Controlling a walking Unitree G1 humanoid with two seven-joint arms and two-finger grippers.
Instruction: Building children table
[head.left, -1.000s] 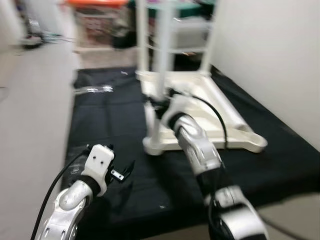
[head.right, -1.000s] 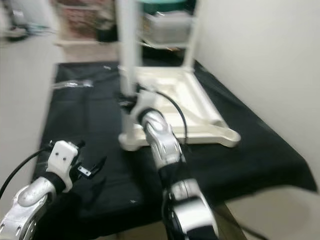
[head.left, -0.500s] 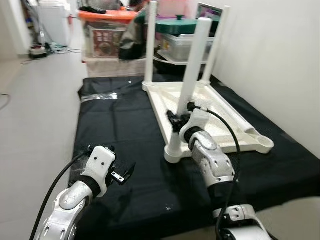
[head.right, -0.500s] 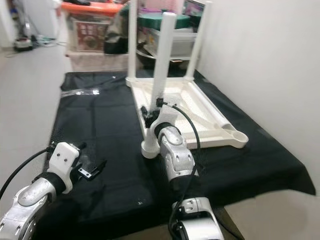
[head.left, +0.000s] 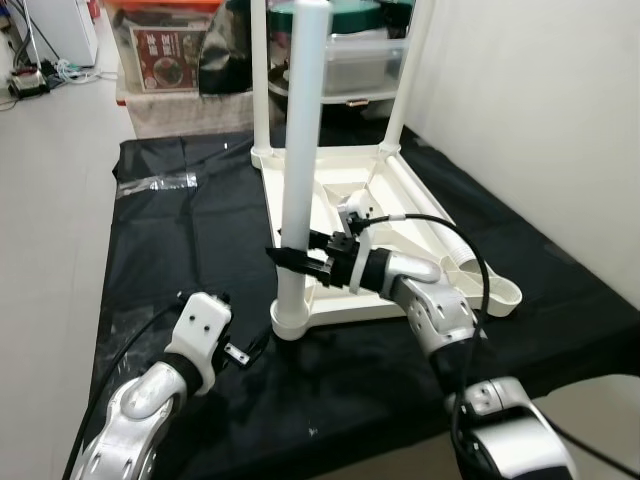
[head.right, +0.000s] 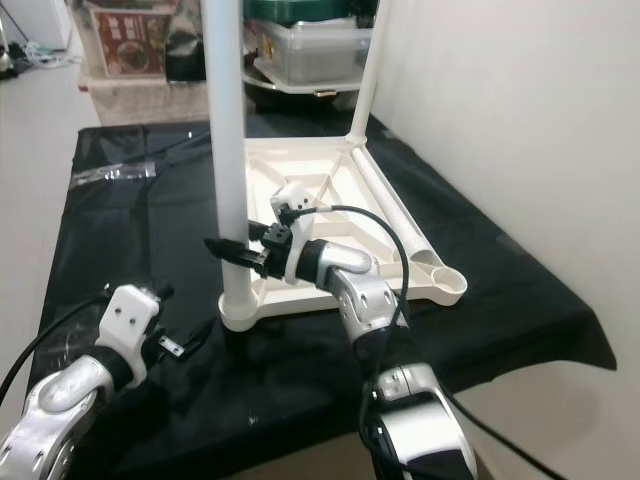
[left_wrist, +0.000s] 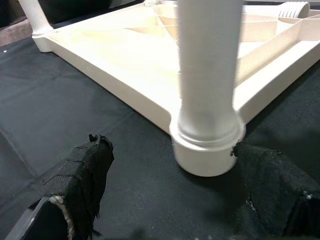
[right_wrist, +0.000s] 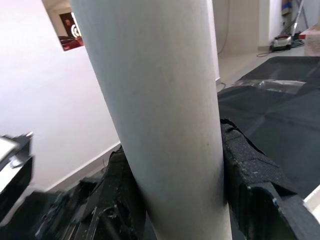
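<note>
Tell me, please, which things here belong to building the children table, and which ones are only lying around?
Belong to the job:
- white tabletop, upside down on the black cloth
- near table leg, upright in its corner socket, right claw closed around it
- two far legs, already standing
- left claw, open, low near the socket

Lying about:
- storage boxes
- clear plastic wrap

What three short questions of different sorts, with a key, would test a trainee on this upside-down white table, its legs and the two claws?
1. True or false: the right claw grips the near table leg.
2. How many legs stand upright on the upturned tabletop?
3. The left claw is: A) shut on a leg, B) open over the black cloth, C) resting on the tabletop.

Key: 1 true; 2 three; 3 B.
</note>
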